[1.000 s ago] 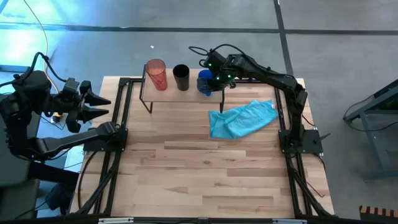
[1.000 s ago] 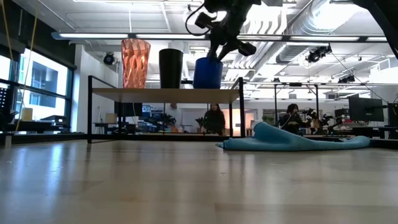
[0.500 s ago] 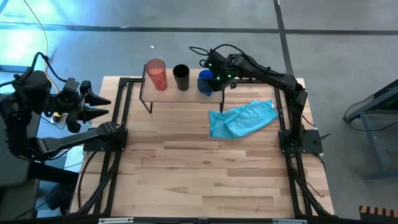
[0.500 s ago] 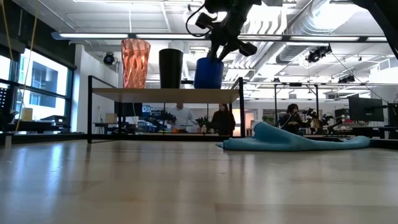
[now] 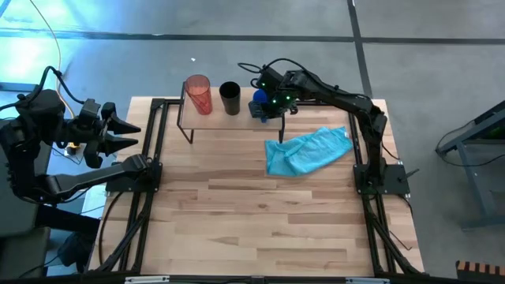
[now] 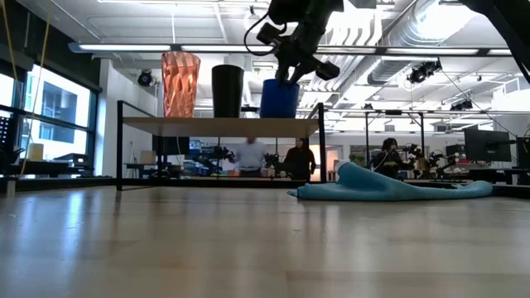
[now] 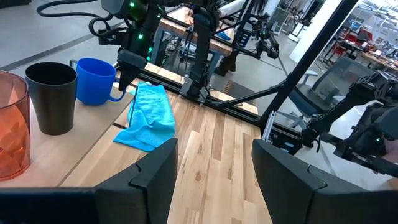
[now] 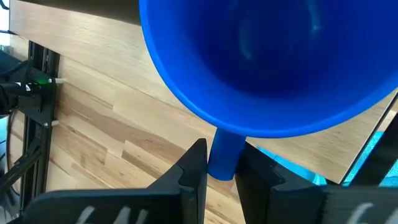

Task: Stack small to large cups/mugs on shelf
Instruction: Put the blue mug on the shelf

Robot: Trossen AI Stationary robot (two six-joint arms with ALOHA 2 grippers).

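Fingers (image 8: 194, 163) of my right gripper (image 8: 222, 163) stand close on either side of the blue mug's (image 8: 267, 62) handle, one pad to each side with the handle filling the narrow gap, so I read it as pinched on the handle. From this wrist I look straight down into the mug, and the light board of the shelf (image 8: 74, 46) lies under it. Whether the base is resting on the board or hanging just clear I cannot tell.

Across the table at board level, the mug (image 6: 279, 98) looks seated at the right end of the shelf (image 6: 217, 126), with the black cup (image 6: 228, 90) just beside it and the orange tumbler (image 6: 180, 83) at the far left, all upright and in a row by height. From above, the right gripper (image 5: 268, 101) is over the mug (image 5: 259, 98) near the shelf's edge.

My judgement: the placing is nearly done, and the care now is in letting go. I would confirm the base sits flat, spread the fingers slowly so the handle does not get dragged, then lift straight up before pulling away, keeping clear of the black cup.

My left gripper (image 5: 118, 134) waits off the left side of the table, fingers partly open and empty. The blue cloth (image 5: 306, 150) lies on the tabletop, right by the shelf's right end.
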